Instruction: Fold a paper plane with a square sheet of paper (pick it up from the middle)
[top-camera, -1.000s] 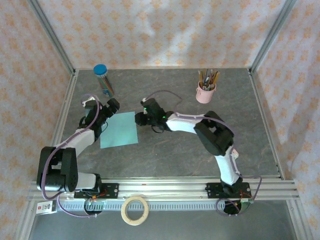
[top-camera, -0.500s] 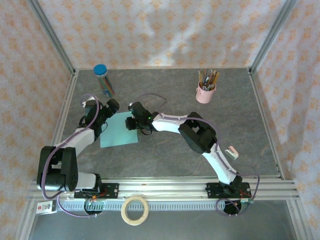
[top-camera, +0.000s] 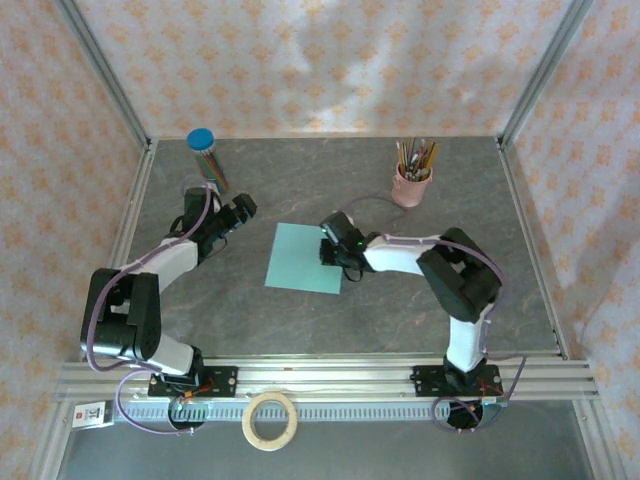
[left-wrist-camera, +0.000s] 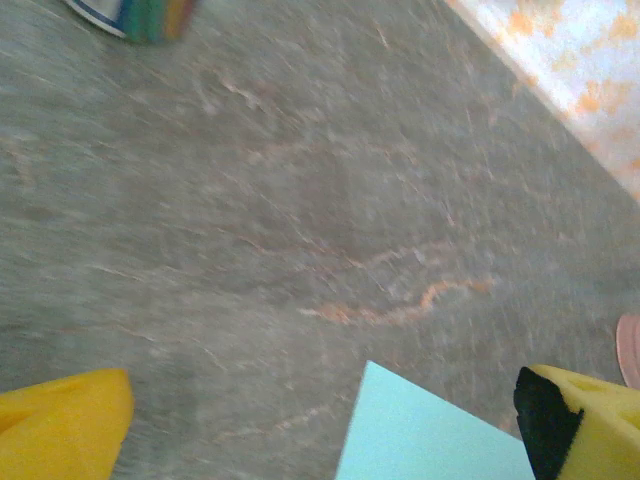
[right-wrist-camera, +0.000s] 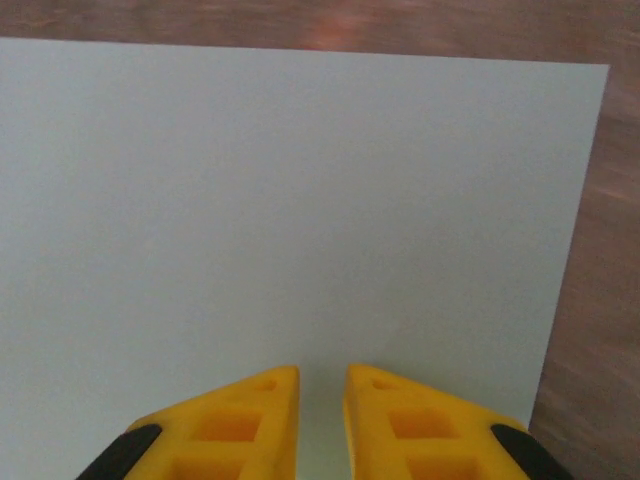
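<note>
Though still flat, sheet (top-camera: 300, 260) now central under narrow right hand (right-wrist-camera: 322, 374); left hand (top-camera: 244, 208) wide.

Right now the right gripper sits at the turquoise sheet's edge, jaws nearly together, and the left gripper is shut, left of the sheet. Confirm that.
One thing is wrong: the left gripper is wide open, fingers far apart, as the left wrist view shows. The rest holds: right gripper at the edge of the square sheet of paper, jaws nearly together.
</note>
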